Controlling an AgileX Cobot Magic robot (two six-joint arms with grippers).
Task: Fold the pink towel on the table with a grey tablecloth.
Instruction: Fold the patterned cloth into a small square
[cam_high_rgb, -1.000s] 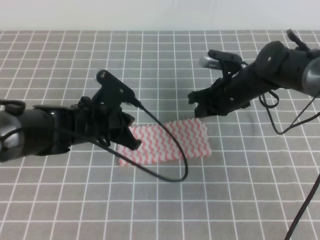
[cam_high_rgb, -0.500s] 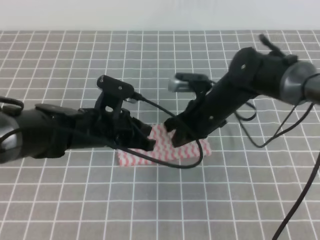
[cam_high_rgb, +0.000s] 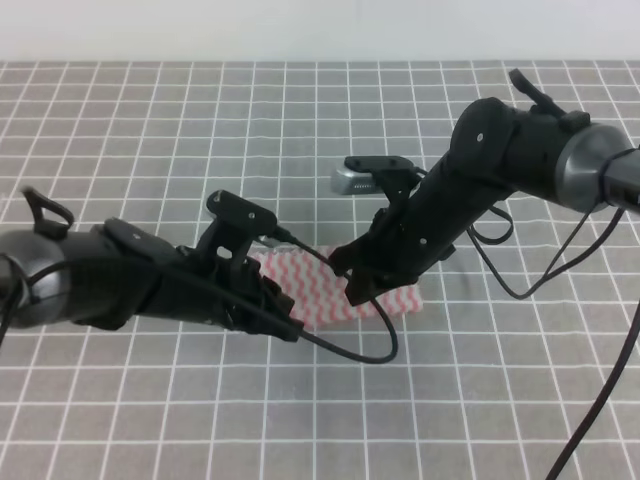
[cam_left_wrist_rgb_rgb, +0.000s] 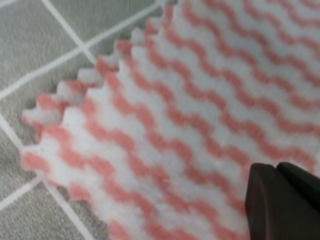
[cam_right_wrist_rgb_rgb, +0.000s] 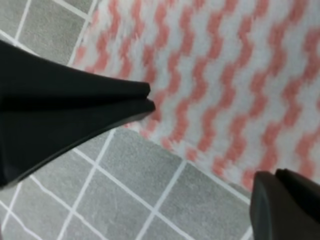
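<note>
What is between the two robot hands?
The pink towel lies between the left gripper and right gripper on the grey tablecloth, seen from the high view.

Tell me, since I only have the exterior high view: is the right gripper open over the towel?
Observer: Yes. In the right wrist view the right gripper is open, and the pink towel's serrated edge runs between its fingers.
Operator: And the left one?
Observer: The left wrist view shows only one dark finger of the left gripper over the towel, so I cannot tell.
Operator: How does the towel's corner look there?
Observer: It shows two serrated edges, slightly offset, lying on the grey tablecloth.
</note>
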